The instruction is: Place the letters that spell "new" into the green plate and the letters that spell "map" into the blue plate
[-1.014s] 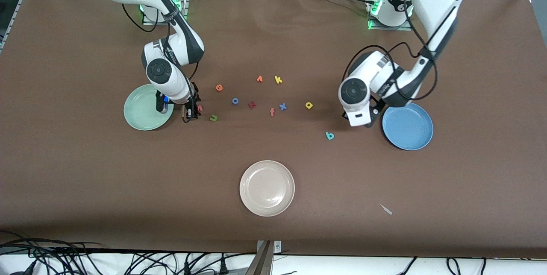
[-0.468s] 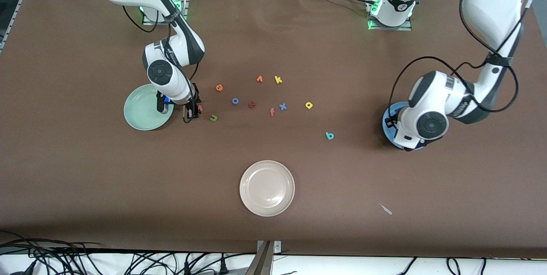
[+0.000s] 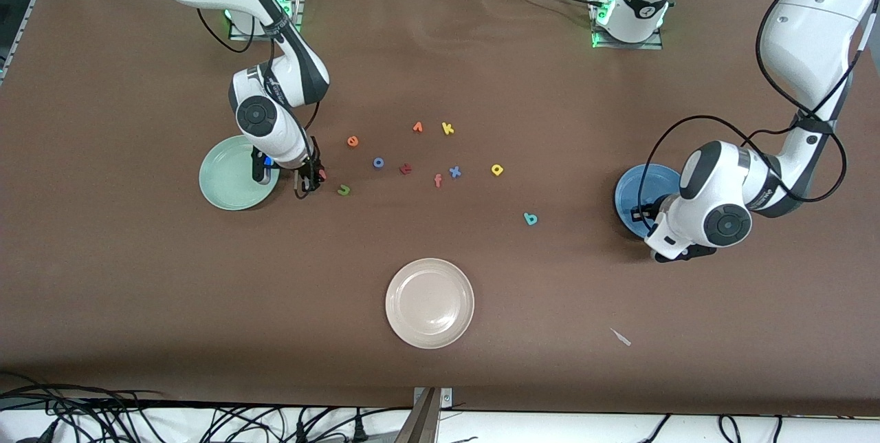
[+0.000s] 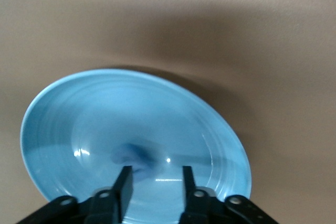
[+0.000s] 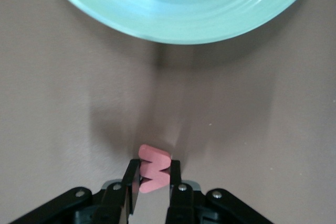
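Salmon-red "w" sits pinched in the right hand beside the green plate, ready for lifting; left hand hangs parted over the blue plate.

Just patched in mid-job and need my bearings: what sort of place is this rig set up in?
Most likely a robotics lab bench. A brown cloth-covered table carries two bolted-down arm bases, loose black cables trail off its near edge, and small foam letters such as the teal "b" lie among plastic plates like the beige-white plate.

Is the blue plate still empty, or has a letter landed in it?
Not empty: the left wrist view shows a blurred dark blue shape lying in the blue plate, just ahead of the left hand. Which letter it is, cannot tell.
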